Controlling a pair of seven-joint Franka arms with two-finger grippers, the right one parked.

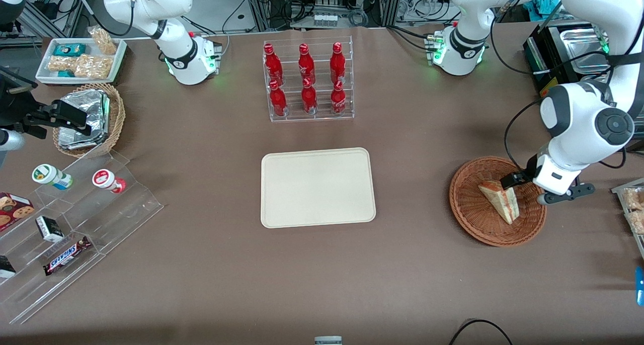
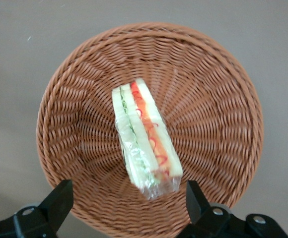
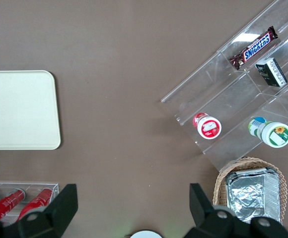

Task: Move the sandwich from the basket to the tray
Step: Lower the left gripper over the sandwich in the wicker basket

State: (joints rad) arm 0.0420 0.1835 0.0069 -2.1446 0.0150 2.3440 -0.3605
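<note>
The sandwich (image 1: 500, 200) is a clear-wrapped wedge lying in the shallow reddish-brown wicker basket (image 1: 468, 219), toward the working arm's end of the table. The wrist view shows its red and green layers (image 2: 144, 136) in the middle of the basket (image 2: 69, 109). The left arm's gripper (image 1: 526, 184) hangs well above the basket, over its rim and the sandwich's thick end. It is open and empty (image 2: 128, 198), its fingers wide apart and clear of the sandwich. The cream tray (image 1: 318, 187) lies bare at the table's middle and also shows in the right wrist view (image 3: 20, 109).
A clear rack of red bottles (image 1: 308, 81) stands farther from the front camera than the tray. At the parked arm's end are a deeper basket of foil packets (image 1: 85, 118), a white snack tray (image 1: 80, 58) and a clear stepped stand (image 1: 75, 224).
</note>
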